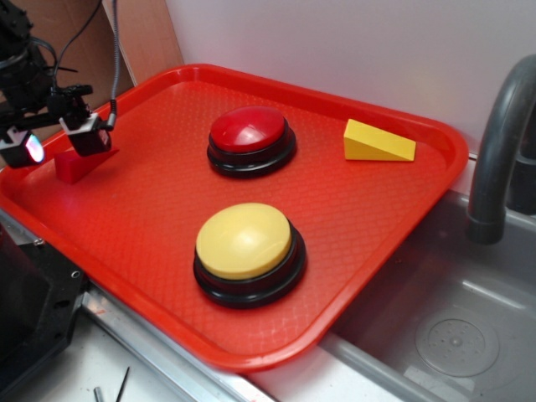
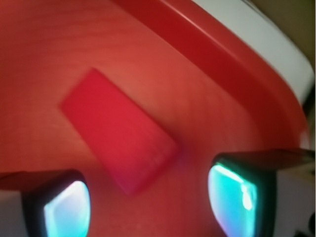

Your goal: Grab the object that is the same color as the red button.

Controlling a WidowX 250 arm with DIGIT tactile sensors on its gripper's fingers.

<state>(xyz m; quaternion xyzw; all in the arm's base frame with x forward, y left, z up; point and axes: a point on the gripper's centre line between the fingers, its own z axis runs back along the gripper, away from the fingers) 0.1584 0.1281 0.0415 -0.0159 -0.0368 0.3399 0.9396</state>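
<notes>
I held the gripper [image 1: 59,142] wide open and empty over the red block [image 2: 118,136], fingers straddling it for a grasp. The block lay at the tray's [image 1: 377,226] left edge, well apart from the red button [image 1: 249,130].

A large red tray [image 1: 394,209] is seen resting beside a grey sink basin [image 1: 456,335], with a curved grey faucet [image 1: 498,142] at the right. On the tray, a red dome button [image 1: 249,131] on a black base is placed toward the back, and a yellow dome button [image 1: 244,241] is set nearer the front. A yellow wedge block [image 1: 377,141] lies near the far right rim. At the left edge, a small red wedge block [image 1: 77,165] is found just below the gripper [image 1: 59,144], whose fingers are spread apart above it.
</notes>
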